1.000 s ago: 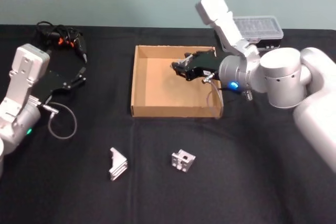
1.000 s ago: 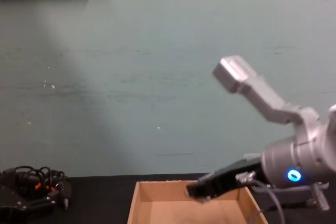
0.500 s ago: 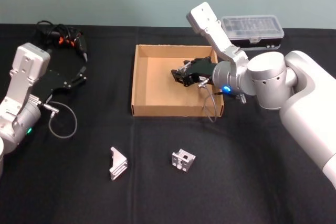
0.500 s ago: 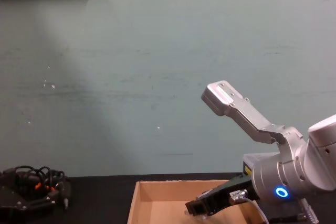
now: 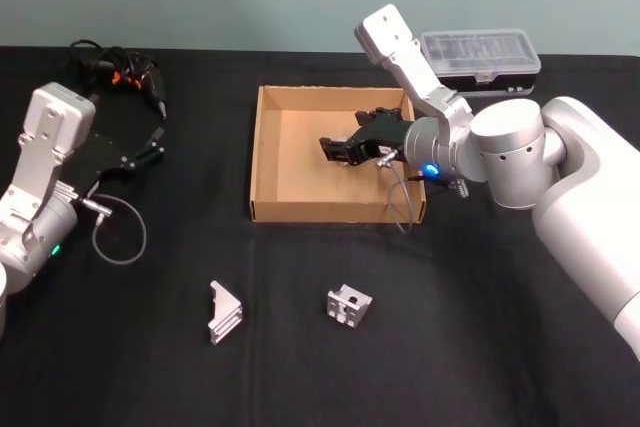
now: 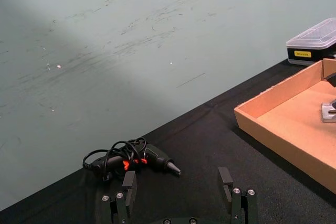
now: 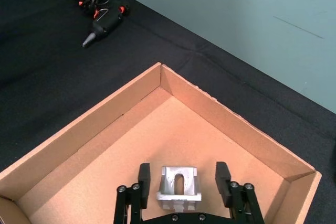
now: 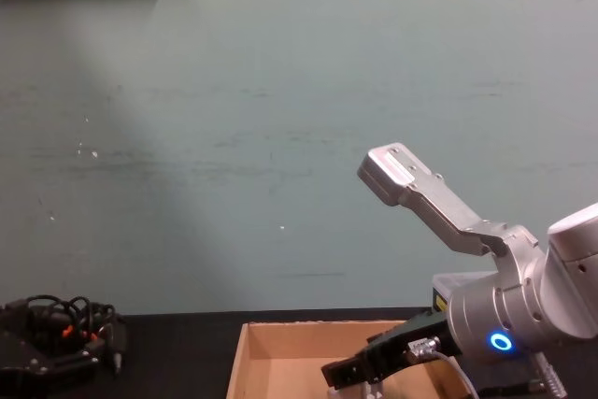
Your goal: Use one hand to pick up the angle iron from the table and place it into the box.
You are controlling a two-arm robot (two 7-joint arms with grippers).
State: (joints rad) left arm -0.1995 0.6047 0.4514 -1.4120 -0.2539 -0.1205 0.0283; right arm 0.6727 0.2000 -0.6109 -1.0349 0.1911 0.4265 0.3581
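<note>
The tan cardboard box sits mid-table. My right gripper reaches low inside it, fingers open. In the right wrist view a silver angle iron lies on the box floor between the spread fingers, with a gap on each side. Two more silver angle irons, one and another, rest on the black table in front of the box. My left gripper is parked open at the table's left, also seen in the head view.
A clear-lidded plastic case stands behind the box at the right. A corded black tool lies at the back left. A loop of cable hangs by the left arm.
The right gripper has dropped lower into the box and shifted slightly left. The left arm has not moved.
</note>
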